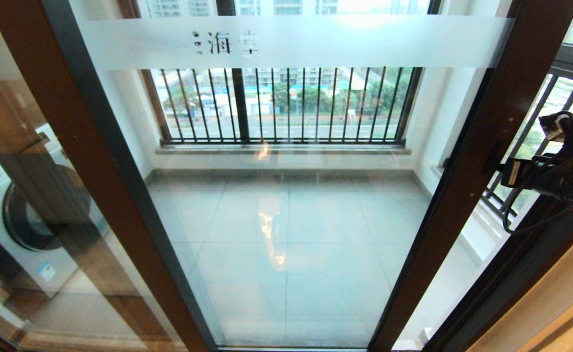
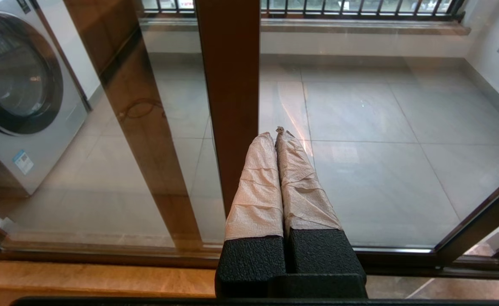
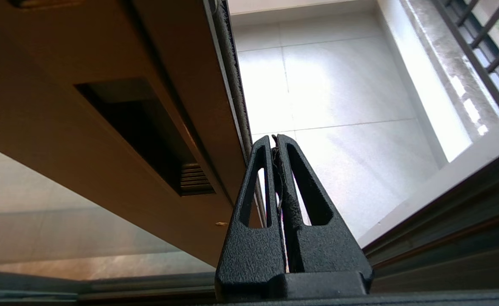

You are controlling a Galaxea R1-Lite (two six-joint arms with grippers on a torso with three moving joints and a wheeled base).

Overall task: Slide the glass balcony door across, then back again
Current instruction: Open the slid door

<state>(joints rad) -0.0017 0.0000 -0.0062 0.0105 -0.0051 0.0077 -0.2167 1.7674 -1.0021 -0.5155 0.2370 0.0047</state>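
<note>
one washing machine (image 1: 17,220), black-barred railings (image 1: 286,105) beyond door (image 1: 286,220)

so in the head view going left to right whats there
washing machine → left brown frame of the glass balcony door → its clear glass pane → its right brown frame → right gripper, shut

Right hand (image 1: 498,171) at glass balcony door (image 1: 286,205) frame.

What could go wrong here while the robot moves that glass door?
The right gripper, shut, sits at the glass door's free edge beside the handle slot, gripping nothing. It might slip off the frame. Its loose cables hang near the narrow gap and might snag there.
</note>
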